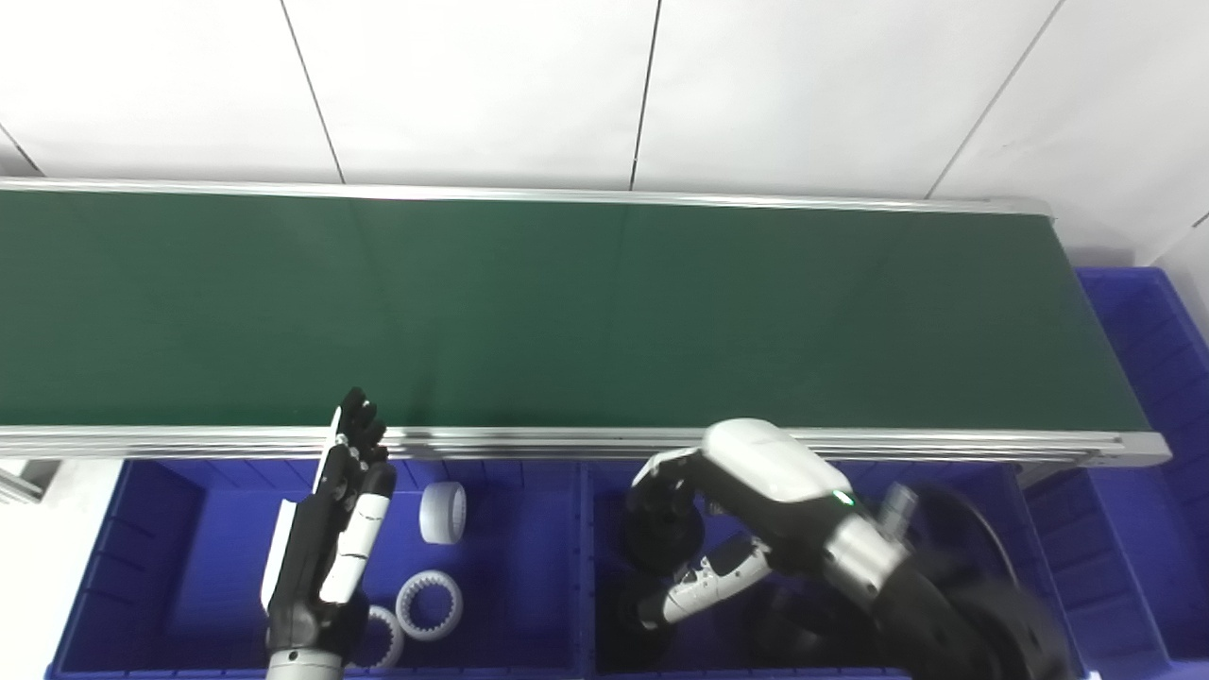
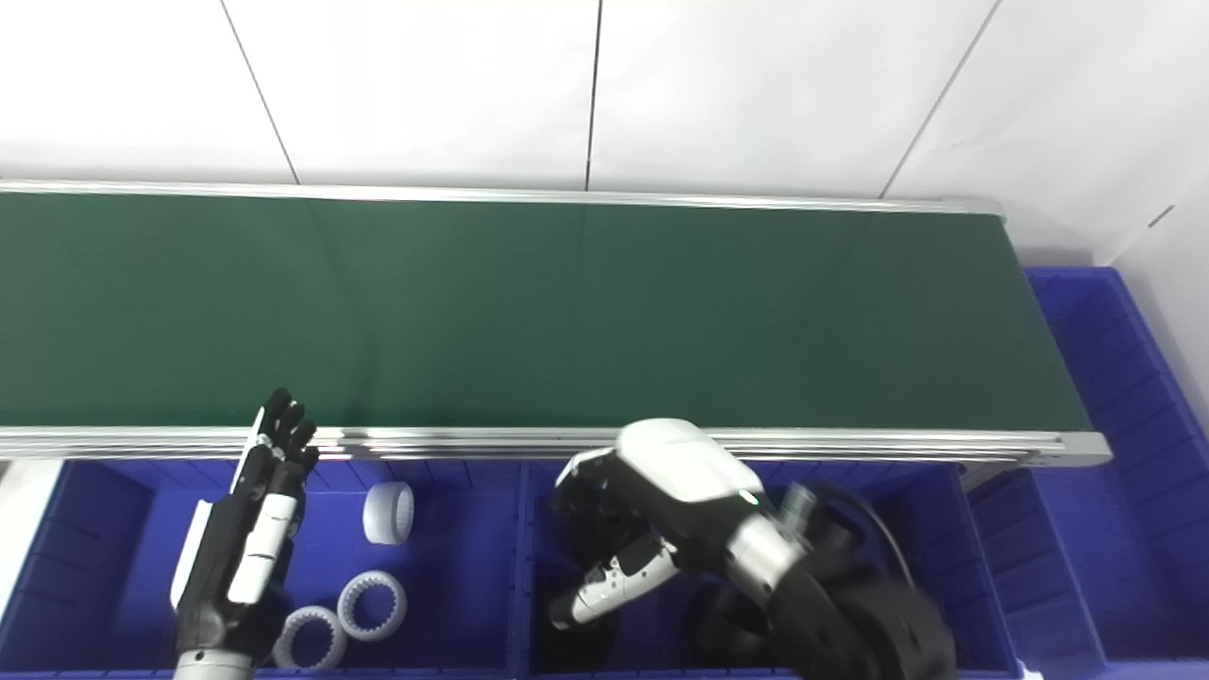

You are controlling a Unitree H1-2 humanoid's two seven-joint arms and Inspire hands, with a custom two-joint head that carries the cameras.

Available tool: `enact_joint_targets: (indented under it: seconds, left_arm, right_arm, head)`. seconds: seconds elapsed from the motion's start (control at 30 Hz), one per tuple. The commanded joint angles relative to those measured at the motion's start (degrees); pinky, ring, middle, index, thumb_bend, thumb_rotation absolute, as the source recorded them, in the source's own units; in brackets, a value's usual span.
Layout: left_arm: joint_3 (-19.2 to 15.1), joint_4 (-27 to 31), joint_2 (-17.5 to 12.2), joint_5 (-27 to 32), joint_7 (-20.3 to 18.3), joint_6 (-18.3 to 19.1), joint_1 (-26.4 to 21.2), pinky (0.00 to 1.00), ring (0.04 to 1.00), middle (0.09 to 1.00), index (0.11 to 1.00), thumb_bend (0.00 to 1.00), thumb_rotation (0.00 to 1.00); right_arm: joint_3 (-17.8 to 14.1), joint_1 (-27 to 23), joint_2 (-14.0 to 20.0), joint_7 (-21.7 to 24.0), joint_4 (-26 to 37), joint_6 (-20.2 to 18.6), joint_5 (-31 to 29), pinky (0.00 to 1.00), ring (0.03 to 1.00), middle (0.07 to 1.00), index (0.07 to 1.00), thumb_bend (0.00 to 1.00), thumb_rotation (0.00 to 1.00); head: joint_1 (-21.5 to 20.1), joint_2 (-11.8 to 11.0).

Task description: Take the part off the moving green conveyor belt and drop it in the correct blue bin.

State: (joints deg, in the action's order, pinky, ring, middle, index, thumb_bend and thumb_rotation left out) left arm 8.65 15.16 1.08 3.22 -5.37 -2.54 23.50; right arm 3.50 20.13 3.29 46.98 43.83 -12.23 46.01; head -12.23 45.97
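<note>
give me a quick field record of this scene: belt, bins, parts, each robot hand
belt: green conveyor belt, no part visible on it
left bin: blue bin holding white parts, one on edge, two toothed rings lying flat
right bin: blue bin with dark parts, hard to make out
left robot hand: open, fingers straight, above the left bin, holding nothing
right robot hand: over the right bin, fingers curled around a black part

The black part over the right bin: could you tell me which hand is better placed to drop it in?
Right. The right hand is curled around the black part, apparently gripping it, above the right bin; the left hand is open over the left bin.
</note>
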Motion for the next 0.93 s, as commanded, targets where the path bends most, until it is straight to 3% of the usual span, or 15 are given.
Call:
enact_joint_targets:
  seconds: [0.0,0.03,0.1,0.17,0.23,0.3,0.5,0.7,0.9]
  left_arm:
    - [0.73,1.83,1.06,-1.15,0.52,-3.76,0.88,1.0,0.979,1.0,1.0,0.61,0.71]
    - [0.85,1.78,1.05,-1.34,0.57,-4.05,1.04,1.0,0.978,1.0,1.0,0.62,0.71]
    - [1.03,1.54,1.08,-1.64,0.68,-4.63,1.2,1.0,0.977,1.0,1.0,0.6,0.71]
    - [1.19,1.23,1.19,-1.79,0.71,-5.36,1.38,1.0,0.98,1.0,1.0,0.59,0.71]
    - [1.33,1.06,1.38,-1.79,0.76,-5.97,1.62,1.0,0.983,1.0,1.0,0.59,0.71]
    - [1.47,0.93,1.66,-1.69,0.87,-6.55,1.95,1.0,0.982,1.0,1.0,0.59,0.7]
    - [1.51,0.16,2.29,-1.51,1.27,-8.02,2.57,1.0,0.982,1.0,1.0,0.59,0.66]
    - [1.5,-0.19,2.08,-2.37,1.21,-8.99,2.86,1.0,0.989,1.0,1.0,0.59,0.68]
    - [1.66,-0.66,2.11,-2.91,1.45,-9.63,3.16,1.0,0.983,1.0,1.0,0.58,0.68]
  right_arm:
    - [-5.21,8.33,-11.56,-16.46,-0.25,0.06,-15.85,0.54,0.65,0.736,0.732,0.64,0.53]
    - [-7.68,11.32,-17.64,-20.51,-2.14,0.45,-23.72,0.54,0.654,0.746,0.744,0.61,0.56]
    - [-9.67,14.65,-23.78,-26.15,-4.98,1.03,-34.01,0.63,0.702,0.777,0.768,0.61,0.62]
    - [-7.39,16.99,-25.0,-35.51,-10.97,6.84,-41.71,0.72,0.768,0.831,0.81,0.63,0.74]
    - [-6.05,17.41,-25.05,-40.89,-17.12,13.63,-44.86,0.76,0.797,0.855,0.831,0.64,0.79]
    - [-6.48,16.36,-25.04,-42.44,-21.99,18.63,-45.66,0.83,0.858,0.91,0.884,0.61,0.85]
    - [-6.6,12.72,-21.38,-46.11,-31.09,28.39,-42.34,0.93,0.939,0.985,0.981,0.71,0.99]
    - [-4.99,11.38,-18.36,-51.15,-36.61,34.21,-37.71,0.96,0.946,0.99,0.999,0.76,1.0]
    - [-3.57,11.48,-16.91,-53.46,-37.4,34.76,-36.35,0.99,0.967,1.0,1.0,0.78,1.0]
  head:
    - [0.02,0.02]
    - [0.56,-0.34]
    - [1.02,-0.71]
    - [1.63,-1.05]
    - [2.17,-1.38]
    - [2.76,-1.78]
    - [3.54,-2.51]
    - [3.6,-2.65]
    - [3.96,-3.02]
